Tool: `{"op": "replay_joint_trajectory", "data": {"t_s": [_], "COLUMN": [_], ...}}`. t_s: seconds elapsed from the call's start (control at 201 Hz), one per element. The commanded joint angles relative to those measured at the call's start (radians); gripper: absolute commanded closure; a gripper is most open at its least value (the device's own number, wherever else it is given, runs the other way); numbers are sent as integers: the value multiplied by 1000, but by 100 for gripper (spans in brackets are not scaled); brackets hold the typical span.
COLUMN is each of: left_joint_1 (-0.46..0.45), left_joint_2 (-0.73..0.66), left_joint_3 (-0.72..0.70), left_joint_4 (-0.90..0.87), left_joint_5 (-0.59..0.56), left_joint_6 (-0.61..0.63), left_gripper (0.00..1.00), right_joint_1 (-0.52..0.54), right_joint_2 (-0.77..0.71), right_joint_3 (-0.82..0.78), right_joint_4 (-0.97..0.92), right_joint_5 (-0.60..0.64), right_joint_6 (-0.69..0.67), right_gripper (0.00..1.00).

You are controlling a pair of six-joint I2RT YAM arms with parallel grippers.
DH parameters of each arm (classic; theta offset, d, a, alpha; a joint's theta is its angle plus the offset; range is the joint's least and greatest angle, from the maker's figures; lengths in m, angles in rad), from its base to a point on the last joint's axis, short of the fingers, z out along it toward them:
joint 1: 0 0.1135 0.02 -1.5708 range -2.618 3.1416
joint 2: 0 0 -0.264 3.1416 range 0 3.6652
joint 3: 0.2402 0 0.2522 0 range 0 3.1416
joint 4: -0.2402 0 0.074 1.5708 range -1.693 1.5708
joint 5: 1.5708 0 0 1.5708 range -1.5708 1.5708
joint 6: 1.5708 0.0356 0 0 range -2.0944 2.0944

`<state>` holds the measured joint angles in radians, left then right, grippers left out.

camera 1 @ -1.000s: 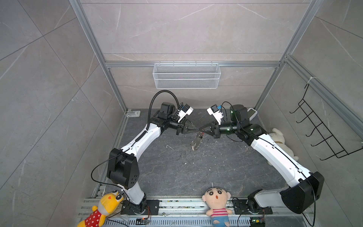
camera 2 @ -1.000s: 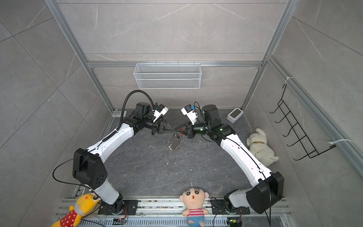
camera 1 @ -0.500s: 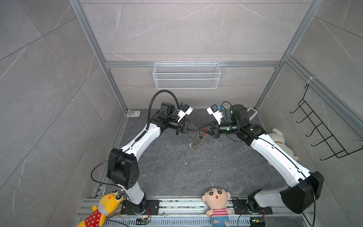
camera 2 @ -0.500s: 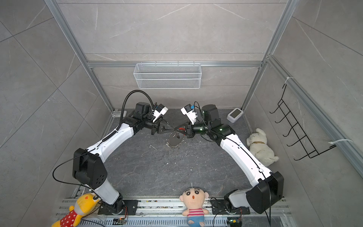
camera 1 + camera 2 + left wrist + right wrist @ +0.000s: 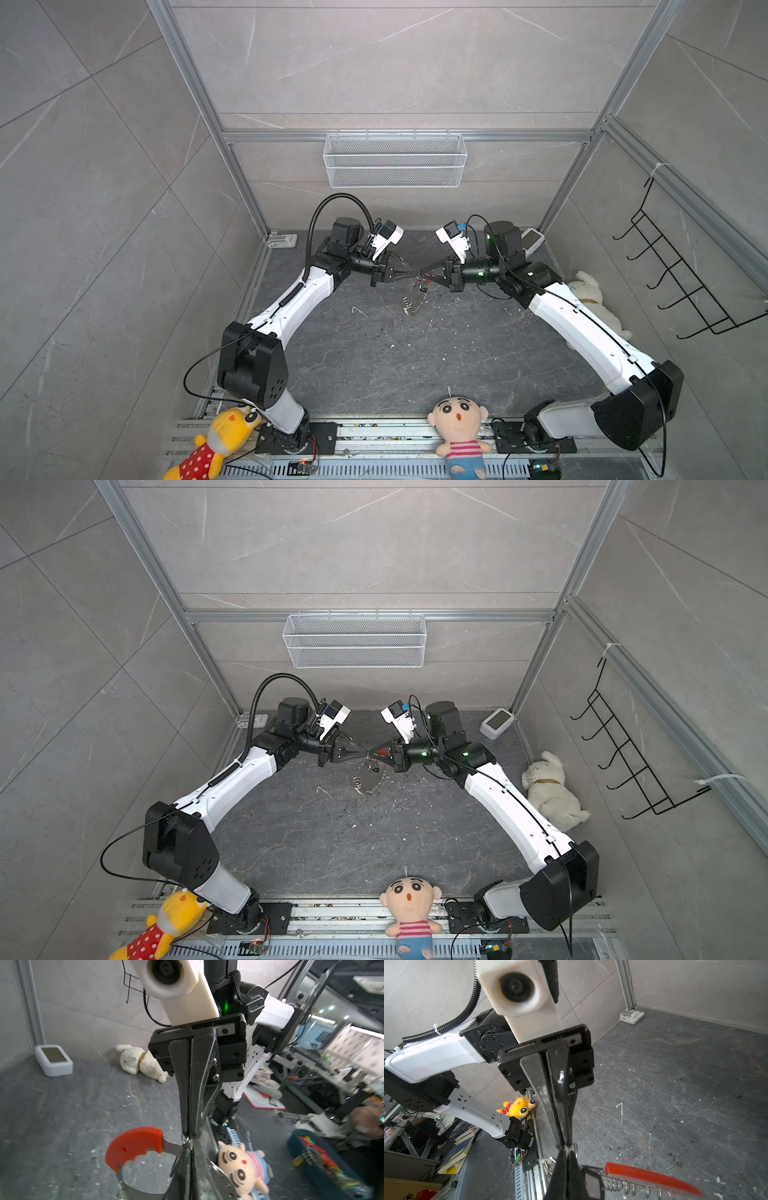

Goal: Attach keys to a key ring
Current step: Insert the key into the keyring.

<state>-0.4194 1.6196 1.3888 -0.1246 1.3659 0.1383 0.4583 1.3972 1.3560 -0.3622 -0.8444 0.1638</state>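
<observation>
1. In both top views the key ring [image 5: 412, 301] [image 5: 368, 780] hangs above the table [image 5: 374, 365], just under the point where the left gripper [image 5: 412, 273] and right gripper [image 5: 422, 274] meet tip to tip.
2. In the left wrist view the right gripper [image 5: 188, 1138] has its jaws pressed together on a small silver ring at the loop's edge. The red strip [image 5: 133, 1147] curves away beside it. The left gripper [image 5: 190, 1153] shows only a hairline gap at that same ring, and I cannot tell whether it grips.
3. In the right wrist view the fob [image 5: 592, 1184] lies against the grey band, just beside the right gripper's fingers [image 5: 560, 1167]. Whether it is threaded on is unclear.
4. The loop looks light and stiff, and from a one-point hold it will likely swing and twist. The wire rings are thin and slippery, so the red strip is the surer place to hold, and the fob is best taken by its black edges.
</observation>
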Motion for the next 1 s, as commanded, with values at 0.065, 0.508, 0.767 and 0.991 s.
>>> {"op": "replay_joint_trajectory", "data": {"t_s": [0.065,0.508,0.767,0.991], "left_joint_1": [7,0,-4,-7], "left_joint_2": [-38,-4,-3,-2], "left_joint_3": [-7,19,19,22], "left_joint_4": [51,53,53,53], "left_joint_5": [-27,28,47,54], "left_joint_6": [-6,-29,-38,-40], "left_gripper": [70,81,77,82], "right_joint_1": [7,6,8,12], "right_joint_2": [-17,-4,0,6], "right_joint_3": [24,40,39,43], "right_joint_4": [25,39,75,76], "right_joint_5": [-28,-39,-38,-39], "right_joint_6": [6,22,49,51], "right_gripper": [100,100,100,100]}}
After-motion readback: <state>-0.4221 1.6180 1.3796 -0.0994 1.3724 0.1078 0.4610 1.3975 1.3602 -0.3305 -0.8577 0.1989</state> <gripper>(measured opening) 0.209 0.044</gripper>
